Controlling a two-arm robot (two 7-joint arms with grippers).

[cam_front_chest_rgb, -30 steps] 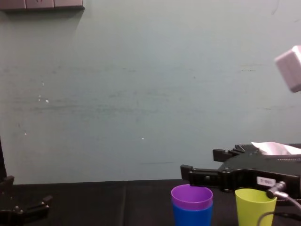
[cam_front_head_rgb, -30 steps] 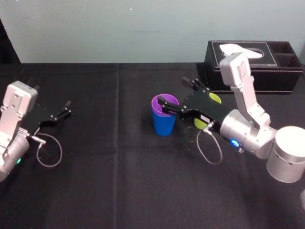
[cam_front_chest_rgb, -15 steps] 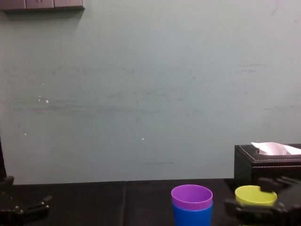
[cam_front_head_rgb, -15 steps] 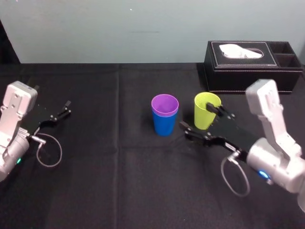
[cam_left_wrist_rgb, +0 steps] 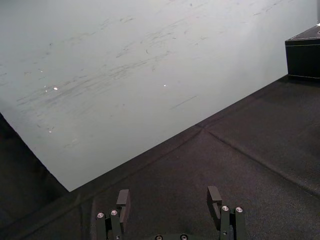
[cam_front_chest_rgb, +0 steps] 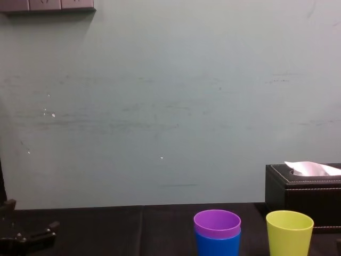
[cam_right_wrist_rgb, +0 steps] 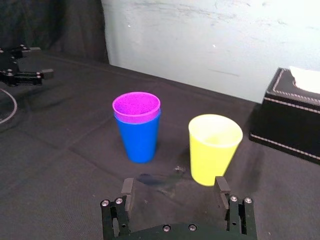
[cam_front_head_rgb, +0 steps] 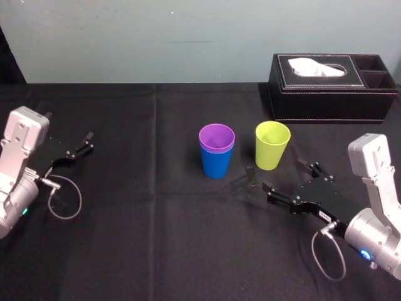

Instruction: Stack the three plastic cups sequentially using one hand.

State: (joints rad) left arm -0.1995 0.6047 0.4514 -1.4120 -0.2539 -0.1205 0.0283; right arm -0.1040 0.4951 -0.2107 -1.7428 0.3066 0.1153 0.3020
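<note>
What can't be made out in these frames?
- Blue cup interior: head view, nested purple cup covers it.
- Yellow-green cup base: chest view, bottom edge cuts it.
- Open right gripper body, short of the cups: right wrist view, bottom edge.
- Left gripper, parked left: body cut off, left wrist view.

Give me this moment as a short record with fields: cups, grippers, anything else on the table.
Stack: purple cup nested in blue cup, upright, mid-table
Loose cup: yellow-green cup, upright, apart, right of the stack
Right gripper: open, empty, nearer the robot than the yellow-green cup, not touching
Left gripper: open, idle at far left
Other: black tissue box at back right
</note>
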